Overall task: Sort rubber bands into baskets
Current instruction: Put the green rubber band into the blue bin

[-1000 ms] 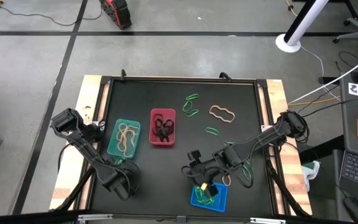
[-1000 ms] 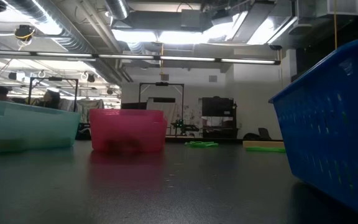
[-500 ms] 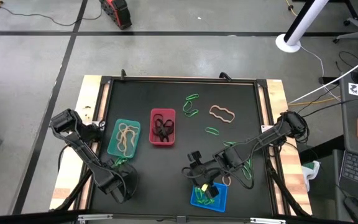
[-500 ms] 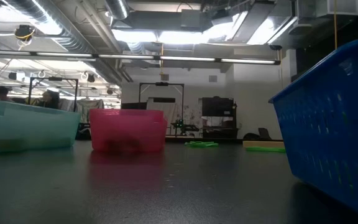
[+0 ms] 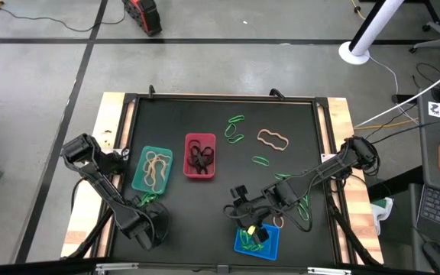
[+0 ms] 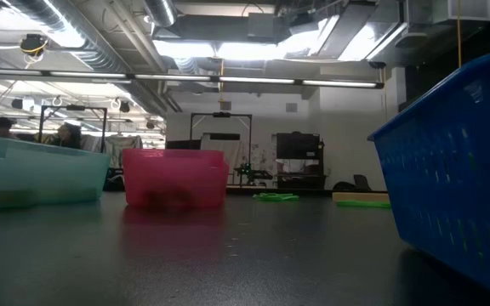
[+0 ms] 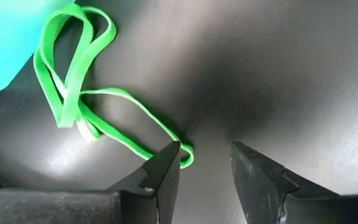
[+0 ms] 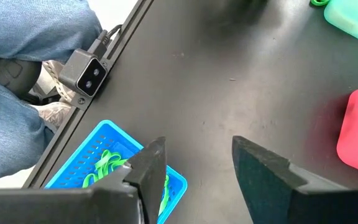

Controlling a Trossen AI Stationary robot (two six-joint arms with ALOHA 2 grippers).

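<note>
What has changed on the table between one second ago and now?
Only the left arm moved a little: its left tool slid slightly toward the near left of the table, beside the green rubber band next to the teal basket. Nothing was taken hold of or let go. The right tool stays open over the blue basket; the baskets and loose bands lie as before.

You are in a robotics lab: exposed ceiling ducts and strip lights overhead, equipment racks behind, a grey concrete floor around the black worktable.
</note>
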